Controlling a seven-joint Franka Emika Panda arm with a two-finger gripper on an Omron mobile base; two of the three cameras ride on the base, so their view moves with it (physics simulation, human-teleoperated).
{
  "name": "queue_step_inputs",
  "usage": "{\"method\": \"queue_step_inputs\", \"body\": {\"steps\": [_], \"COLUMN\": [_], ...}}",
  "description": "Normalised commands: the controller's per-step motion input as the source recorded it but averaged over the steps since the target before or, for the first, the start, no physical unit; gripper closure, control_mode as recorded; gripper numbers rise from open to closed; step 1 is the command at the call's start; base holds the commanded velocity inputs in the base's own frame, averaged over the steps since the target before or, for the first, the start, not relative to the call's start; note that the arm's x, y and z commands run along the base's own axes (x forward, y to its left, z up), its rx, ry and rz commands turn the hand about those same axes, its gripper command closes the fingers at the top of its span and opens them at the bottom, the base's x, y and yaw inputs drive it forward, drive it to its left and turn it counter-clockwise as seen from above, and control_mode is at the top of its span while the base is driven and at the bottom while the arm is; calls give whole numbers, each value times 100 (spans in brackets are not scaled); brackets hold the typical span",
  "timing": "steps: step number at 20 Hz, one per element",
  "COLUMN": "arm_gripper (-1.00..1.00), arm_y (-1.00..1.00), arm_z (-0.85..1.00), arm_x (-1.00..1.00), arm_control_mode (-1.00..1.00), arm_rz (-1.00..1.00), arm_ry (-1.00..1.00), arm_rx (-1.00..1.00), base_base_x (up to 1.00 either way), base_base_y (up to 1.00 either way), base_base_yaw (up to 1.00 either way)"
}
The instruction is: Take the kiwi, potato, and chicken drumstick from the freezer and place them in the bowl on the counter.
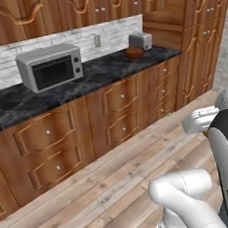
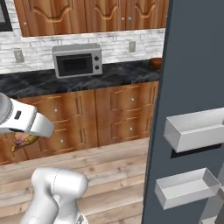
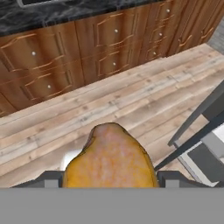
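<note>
Gripper (image 3: 109,177) closed on the chicken drumstick (image 3: 110,159): hand view shows it wedged between the two dark fingertips (image 3: 49,178), filling the near centre. Drumstick is a lumpy golden-orange piece, paler pinkish and mottled down its middle, darker orange-brown at its edges, narrowing to a rounded top. It hangs above the pale plank floor (image 3: 131,96), well apart from the worktop.

Right base view: a small orange-yellow bit of the drumstick (image 2: 24,141) pokes out under the white wrist at far left.

Freezer (image 2: 192,87): tall slate-grey panel at right, two pale grey boxy drawers (image 2: 197,127) pulled out.

Bowl (image 1: 134,52): shallow, reddish-brown, on the black veined worktop (image 1: 16,103) at its far right end, just in front of a toaster (image 1: 140,40). Microwave (image 1: 50,66) sits further left on the same worktop.
</note>
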Motion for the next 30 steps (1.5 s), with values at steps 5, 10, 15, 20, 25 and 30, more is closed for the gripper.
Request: {"method": "queue_step_inputs", "body": {"steps": [5,10,15,20,25,30], "arm_gripper": [100,100,100,100,100,100], "arm_y": [0,0,0,0,0,0], "arm_z": [0,0,0,0,0,0], "arm_x": [0,0,0,0,0,0], "arm_control_mode": [100,100,100,100,100,100], "arm_rz": [0,0,0,0,0,0], "arm_ry": [0,0,0,0,0,0], "arm_rx": [0,0,0,0,0,0], "base_base_x": [100,87,91,100,100,78], "base_base_y": [100,100,100,18,4,-3], "base_base_yaw": [-1,6,17,-2,-26,-60]}}
